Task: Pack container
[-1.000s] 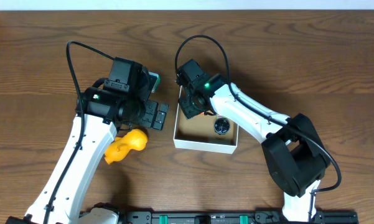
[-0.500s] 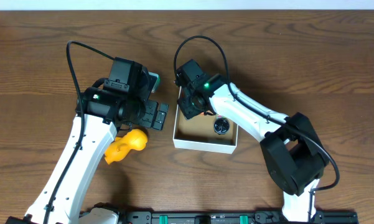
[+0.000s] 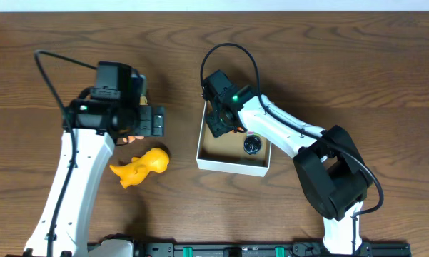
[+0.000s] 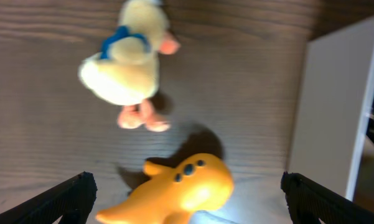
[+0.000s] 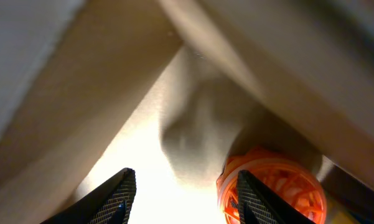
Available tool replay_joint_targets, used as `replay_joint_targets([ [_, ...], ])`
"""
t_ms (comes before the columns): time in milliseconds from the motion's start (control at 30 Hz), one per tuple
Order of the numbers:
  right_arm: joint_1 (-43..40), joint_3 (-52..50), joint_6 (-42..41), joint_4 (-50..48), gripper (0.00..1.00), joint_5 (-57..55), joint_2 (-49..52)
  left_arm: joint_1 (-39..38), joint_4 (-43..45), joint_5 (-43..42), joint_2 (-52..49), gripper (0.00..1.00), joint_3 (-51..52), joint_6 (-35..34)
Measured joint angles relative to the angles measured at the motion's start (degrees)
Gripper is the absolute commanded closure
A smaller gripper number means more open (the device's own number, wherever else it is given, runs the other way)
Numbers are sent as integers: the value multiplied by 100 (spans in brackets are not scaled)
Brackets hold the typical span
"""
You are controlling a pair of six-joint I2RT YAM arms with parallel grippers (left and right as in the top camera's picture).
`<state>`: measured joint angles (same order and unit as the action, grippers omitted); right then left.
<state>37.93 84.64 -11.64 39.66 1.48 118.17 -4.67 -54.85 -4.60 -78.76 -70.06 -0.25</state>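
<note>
The left arm has swung leftward since a moment ago, so the left gripper (image 3: 152,121) no longer sits just beside the container (image 3: 232,166) but stands apart from its left wall, with bare wooden table (image 3: 342,57) between them. The yellow toy (image 3: 141,168), earlier half covered by that arm, now lies almost fully exposed on the table, below the gripper and to the left of the container. The container itself has slid slightly to the left. The right gripper (image 3: 221,121) stays down in the container's far-left corner. In the left wrist view the left fingers (image 4: 71,194) are spread wide with nothing between them; a pale plush duck (image 4: 126,62) with a blue ribbon lies beyond the yellow toy, and the container's white wall rises at the right edge. In the right wrist view the right fingers (image 5: 121,190) are also spread, low over the brown floor by the white wall, with an orange lattice ball (image 5: 277,186) just beside the right-hand finger. A small dark round object (image 3: 253,145) rests on the container floor, near the right arm.
</note>
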Motion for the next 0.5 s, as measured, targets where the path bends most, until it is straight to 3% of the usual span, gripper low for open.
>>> replay_joint_targets([
  [500,-96,28,-492,317,44,-424,0,120,0,37,0,2,0,0],
])
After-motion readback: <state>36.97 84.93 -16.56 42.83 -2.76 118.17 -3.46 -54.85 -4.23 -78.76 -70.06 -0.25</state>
